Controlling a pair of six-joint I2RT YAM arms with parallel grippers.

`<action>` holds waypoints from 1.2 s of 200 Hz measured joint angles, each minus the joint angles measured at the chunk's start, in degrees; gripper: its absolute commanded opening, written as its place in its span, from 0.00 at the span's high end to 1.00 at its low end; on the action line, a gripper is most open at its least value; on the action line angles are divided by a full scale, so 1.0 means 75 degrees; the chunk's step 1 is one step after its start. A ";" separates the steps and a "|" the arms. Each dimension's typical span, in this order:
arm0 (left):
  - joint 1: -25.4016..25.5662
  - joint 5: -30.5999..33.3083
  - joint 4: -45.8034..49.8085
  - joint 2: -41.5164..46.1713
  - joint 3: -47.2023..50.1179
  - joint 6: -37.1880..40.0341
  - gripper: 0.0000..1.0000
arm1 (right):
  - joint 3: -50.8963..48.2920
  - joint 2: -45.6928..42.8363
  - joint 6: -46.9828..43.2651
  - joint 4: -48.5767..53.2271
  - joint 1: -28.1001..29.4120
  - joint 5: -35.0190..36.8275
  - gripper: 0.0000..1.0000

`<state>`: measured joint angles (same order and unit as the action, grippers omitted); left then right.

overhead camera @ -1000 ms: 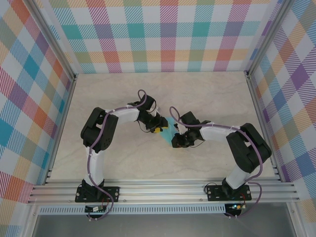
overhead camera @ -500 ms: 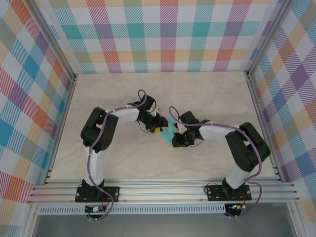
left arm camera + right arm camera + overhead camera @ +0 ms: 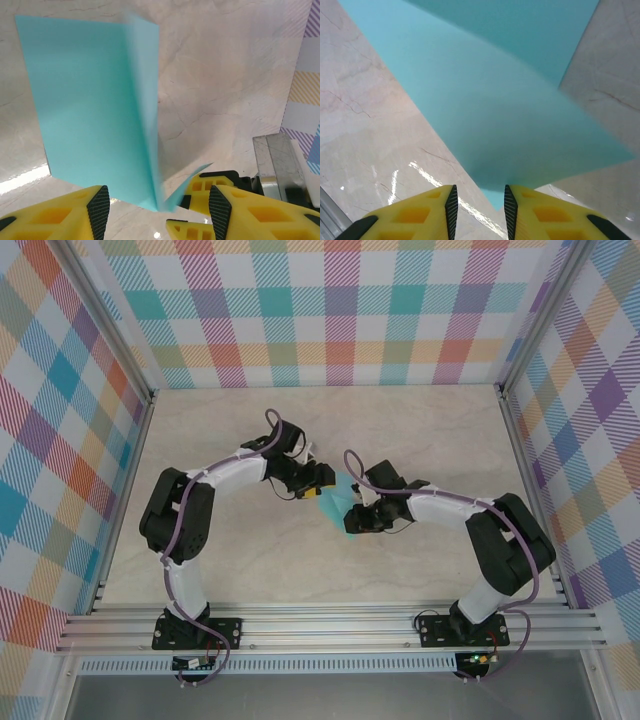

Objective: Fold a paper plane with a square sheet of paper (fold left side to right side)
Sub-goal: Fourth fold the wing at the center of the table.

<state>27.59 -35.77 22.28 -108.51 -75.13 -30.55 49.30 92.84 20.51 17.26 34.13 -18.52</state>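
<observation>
Nearest in the left wrist view: the left gripper (image 3: 159,214), released, black ribbed pads (image 3: 98,210) far apart and clasping nothing. Between those pads, touching neither: the bottom corner of the square sheet of paper (image 3: 90,100). Upward and away from the jaws: the sheet lying mostly flat on the table (image 3: 235,75), folded along a sharp crease roughly in line with the gap between the jaws. Out past the left-hand pad, one broad flat panel; toward the right-hand pad, a narrower, blurred flap. Beyond the sheet: pale marbled tabletop, then a strip of checked wall (image 3: 306,75) far off past the right-hand pad.

Nearest in the right wrist view: the right gripper (image 3: 480,209), likewise let go, pads a narrow gap apart with bare table visible between them. Right at the mouth of that gap, nearer the right-hand pad: one pointed corner of the turquoise sheet, contact with the pad impossible to tell. Ahead of the jaws: the sheet spreading wide, with a second, darker layer farther out and a straight edge off ahead and to the right.

From above: both arm bases (image 3: 197,630) at the rail (image 3: 330,623), then the two grippers facing each other, tips close together, the sheet between them. Beyond: more table, then the checked wall at the back.
</observation>
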 measured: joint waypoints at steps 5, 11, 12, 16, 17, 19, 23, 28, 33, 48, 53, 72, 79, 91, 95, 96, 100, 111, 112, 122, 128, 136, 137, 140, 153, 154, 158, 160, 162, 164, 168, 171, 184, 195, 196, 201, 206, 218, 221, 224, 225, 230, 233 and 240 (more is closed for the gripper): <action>0.0000 -0.0006 -0.0006 0.0000 0.0003 0.0000 0.44 | 0.0023 0.0000 -0.0006 -0.0003 0.0000 0.0015 0.65; 0.0000 -0.0017 -0.0029 0.0000 0.0026 -0.0003 0.45 | 0.0064 0.0000 -0.0006 0.0012 0.0000 0.0044 0.64; 0.0000 -0.0017 -0.0038 0.0000 0.0038 -0.0006 0.45 | 0.0067 0.0000 -0.0006 0.0015 0.0000 0.0047 0.64; 0.0000 -0.0020 -0.0047 0.0000 0.0064 -0.0006 0.46 | 0.0102 0.0003 -0.0006 0.0032 0.0000 0.0076 0.64; 0.0000 -0.0020 -0.0044 0.0000 0.0076 -0.0006 0.46 | 0.0111 0.0003 -0.0006 0.0035 0.0000 0.0079 0.64; 0.0000 -0.0020 -0.0044 0.0000 0.0087 -0.0009 0.47 | 0.0131 0.0003 -0.0009 0.0047 0.0000 0.0085 0.64; 0.0000 -0.0020 -0.0044 0.0000 0.0119 -0.0009 0.48 | 0.0175 0.0012 -0.0012 0.0064 0.0000 0.0105 0.64; 0.0000 -0.0017 -0.0044 0.0000 0.0154 -0.0012 0.49 | 0.0230 0.0023 -0.0023 0.0070 0.0000 0.0131 0.64; 0.0000 -0.0017 -0.0044 -0.0003 0.0195 -0.0012 0.50 | 0.0291 0.0038 -0.0032 0.0079 0.0000 0.0143 0.63; 0.0000 0.0015 -0.0038 -0.0003 0.0274 -0.0012 0.50 | 0.0452 0.0064 -0.0055 0.0085 0.0000 0.0201 0.62; 0.0000 0.0044 -0.0050 -0.0003 0.0300 -0.0012 0.50 | 0.0484 0.0064 -0.0058 0.0082 0.0000 0.0219 0.61; 0.0000 0.0111 -0.0041 -0.0003 0.0373 -0.0012 0.48 | 0.0507 0.0055 -0.0087 0.0087 0.0000 0.0399 0.58; 0.0000 0.0122 -0.0041 -0.0003 0.0388 -0.0012 0.48 | 0.0504 0.0041 -0.0122 0.0105 0.0000 0.0475 0.57; 0.0000 0.0122 -0.0047 -0.0003 0.0388 -0.0012 0.48 | 0.0469 -0.0061 -0.0181 0.0108 0.0000 0.0606 0.57; 0.0000 0.0117 -0.0050 -0.0003 0.0388 -0.0012 0.48 | 0.0452 -0.0117 -0.0195 0.0111 0.0000 0.0635 0.57; 0.0000 0.0117 -0.0052 -0.0003 0.0388 -0.0012 0.48 | 0.0440 -0.0140 -0.0210 0.0108 0.0000 0.0653 0.57; 0.0000 0.0111 -0.0052 -0.0003 0.0388 -0.0012 0.48 | 0.0414 -0.0210 -0.0219 0.0105 0.0000 0.0676 0.56; 0.0000 0.0096 -0.0055 -0.0017 0.0388 -0.0015 0.48 | 0.0341 -0.0440 -0.0280 0.0111 0.0017 0.0793 0.54; 0.0000 0.0096 -0.0058 -0.0020 0.0388 -0.0015 0.48 | 0.0338 -0.0455 -0.0286 0.0111 0.0017 0.0799 0.54; 0.0000 0.0090 -0.0105 -0.0082 0.0376 -0.0020 0.49 | 0.0309 -0.0638 -0.0356 0.0108 0.0096 0.0938 0.52; 0.0000 0.0093 -0.0114 -0.0137 0.0347 -0.0026 0.51 | 0.0306 -0.0711 -0.0408 0.0108 0.0172 0.1023 0.51; 0.0000 0.0093 -0.0114 -0.0248 0.0262 -0.0050 0.53 | 0.0303 -0.0790 -0.0472 0.0087 0.0341 0.1207 0.50; 0.0000 0.0093 -0.0114 -0.0268 0.0242 -0.0041 0.54 | 0.0303 -0.0796 -0.0478 0.0087 0.0356 0.1221 0.50; 0.0000 0.0093 -0.0125 -0.0312 0.0210 -0.0050 0.54 | 0.0303 -0.0810 -0.0501 0.0079 0.0434 0.1279 0.50; 0.0000 0.0093 -0.0166 -0.0504 0.0032 -0.0096 0.57 | 0.0294 -0.0825 -0.0580 0.0041 0.0726 0.1553 0.47; 0.0000 0.0093 -0.0172 -0.0527 0.0017 -0.0105 0.58 | 0.0294 -0.0825 -0.0586 0.0038 0.0752 0.1585 0.47; 0.0000 0.0093 -0.0184 -0.0574 -0.0026 -0.0119 0.58 | 0.0289 -0.0822 -0.0603 0.0029 0.0819 0.1667 0.46; 0.0000 0.0093 -0.0189 -0.0597 -0.0055 -0.0122 0.59 | 0.0283 -0.0822 -0.0618 0.0023 0.0860 0.1705 0.46; 0.0000 0.0093 -0.0189 -0.0624 -0.0076 -0.0146 0.59 | 0.0283 -0.0819 -0.0618 0.0020 0.0901 0.1751 0.45; 0.0000 0.0093 -0.0189 -0.0644 -0.0096 -0.0152 0.59 | 0.0283 -0.0816 -0.0638 0.0020 0.0944 0.1798 0.45; 0.0000 0.0093 -0.0192 -0.0676 -0.0122 -0.0166 0.60 | 0.0283 -0.0807 -0.0644 0.0009 0.1005 0.1859 0.45; 0.0000 0.0093 -0.0195 -0.0699 -0.0146 -0.0178 0.61 | 0.0283 -0.0793 -0.0662 -0.0009 0.1058 0.1920 0.45; 0.0000 0.0087 -0.0198 -0.0729 -0.0184 -0.0216 0.62 | 0.0283 -0.0670 -0.0688 -0.0128 0.1183 0.2159 0.44; 0.0000 0.0064 -0.0207 -0.0729 -0.0195 -0.0227 0.63 | 0.0283 -0.0493 -0.0697 -0.0227 0.1221 0.2358 0.44; 0.0000 0.0058 -0.0210 -0.0726 -0.0198 -0.0236 0.63 | 0.0283 -0.0466 -0.0699 -0.0242 0.1227 0.2375 0.44; 0.0000 0.0044 -0.0221 -0.0729 -0.0204 -0.0242 0.63 | 0.0283 -0.0373 -0.0720 -0.0283 0.1239 0.2460 0.44; 0.0000 0.0035 -0.0224 -0.0729 -0.0204 -0.0245 0.63 | 0.0283 -0.0274 -0.0734 -0.0323 0.1247 0.2530 0.44; 0.0000 0.0023 -0.0224 -0.0726 -0.0204 -0.0271 0.63 | 0.0283 -0.0055 -0.0781 -0.0420 0.1271 0.2687 0.44; 0.0000 0.0017 -0.0224 -0.0729 -0.0204 -0.0280 0.63 | 0.0283 -0.0012 -0.0790 -0.0446 0.1276 0.2734 0.44; 0.0000 0.0006 -0.0224 -0.0729 -0.0204 -0.0283 0.63 | 0.0283 0.0026 -0.0807 -0.0472 0.1282 0.2763 0.44; 0.0000 0.0000 -0.0224 -0.0726 -0.0204 -0.0286 0.63 | 0.0283 0.0044 -0.0807 -0.0481 0.1282 0.2783 0.44; 0.0000 -0.0015 -0.0224 -0.0729 -0.0204 -0.0306 0.63 | 0.0283 0.0105 -0.0825 -0.0536 0.1291 0.2847 0.44; 0.0000 -0.0026 -0.0227 -0.0729 -0.0204 -0.0318 0.63 | 0.0283 0.0131 -0.0833 -0.0565 0.1297 0.2885 0.44; 0.0000 -0.0052 -0.0245 -0.0729 -0.0204 -0.0347 0.63 | 0.0283 0.0189 -0.0860 -0.0629 0.1314 0.2967 0.44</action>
<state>27.59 -36.16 20.45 -113.97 -76.66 -33.15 51.42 94.26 14.06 12.53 43.99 3.73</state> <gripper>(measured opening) 0.369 0.557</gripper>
